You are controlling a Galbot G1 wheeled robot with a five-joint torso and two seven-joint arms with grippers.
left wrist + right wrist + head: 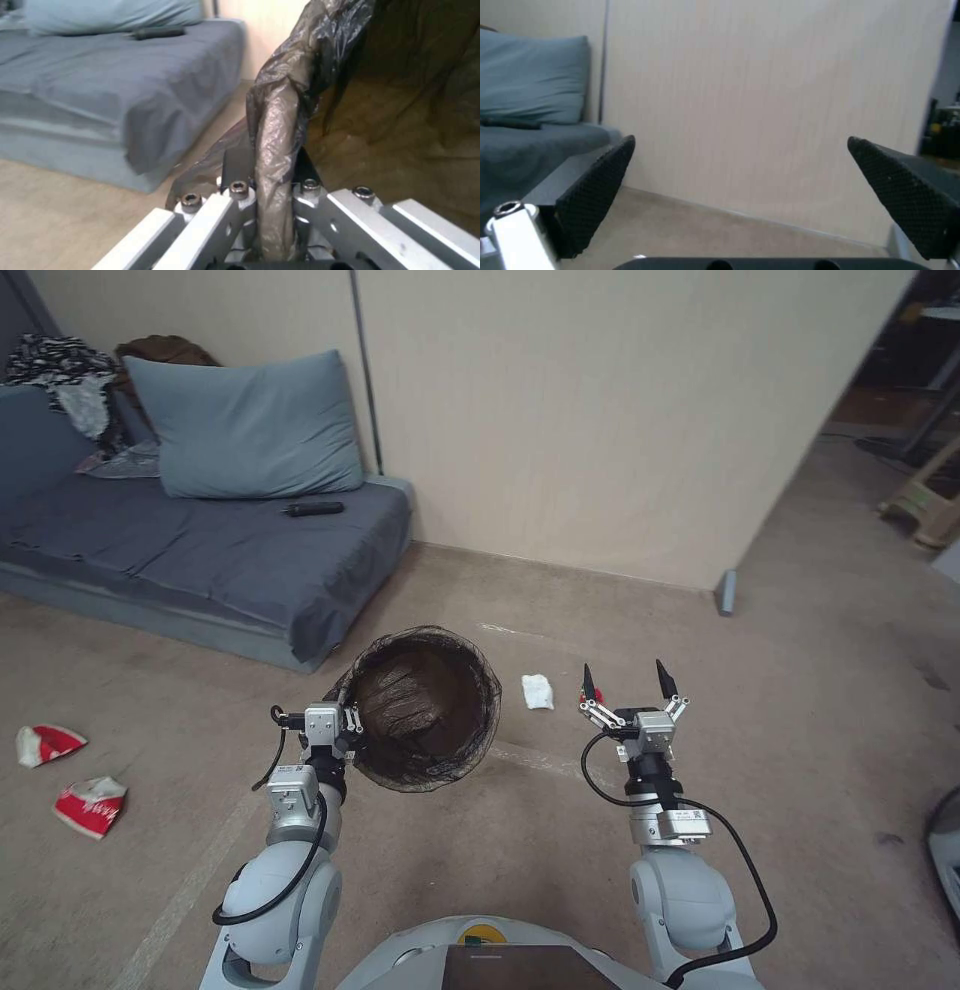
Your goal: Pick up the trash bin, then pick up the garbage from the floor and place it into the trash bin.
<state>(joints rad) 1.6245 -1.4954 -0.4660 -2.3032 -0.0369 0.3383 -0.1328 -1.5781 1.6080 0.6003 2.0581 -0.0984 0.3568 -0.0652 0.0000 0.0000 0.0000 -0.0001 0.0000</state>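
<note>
My left gripper is shut on the near-left rim of the trash bin, a round pail lined with a dark bag, held above the floor. In the left wrist view the gripper pinches the bag-covered rim of the trash bin. My right gripper hangs open and holds nothing; in its own view the gripper faces the wall. Garbage lies on the carpet: a white tissue between bin and right gripper, a tiny red scrap by the right gripper's finger, and two red-white packets far left.
A blue-grey sofa bed with a pillow and a black remote fills the back left. A beige wall panel stands straight ahead, ending at a grey foot. Open carpet runs to the right.
</note>
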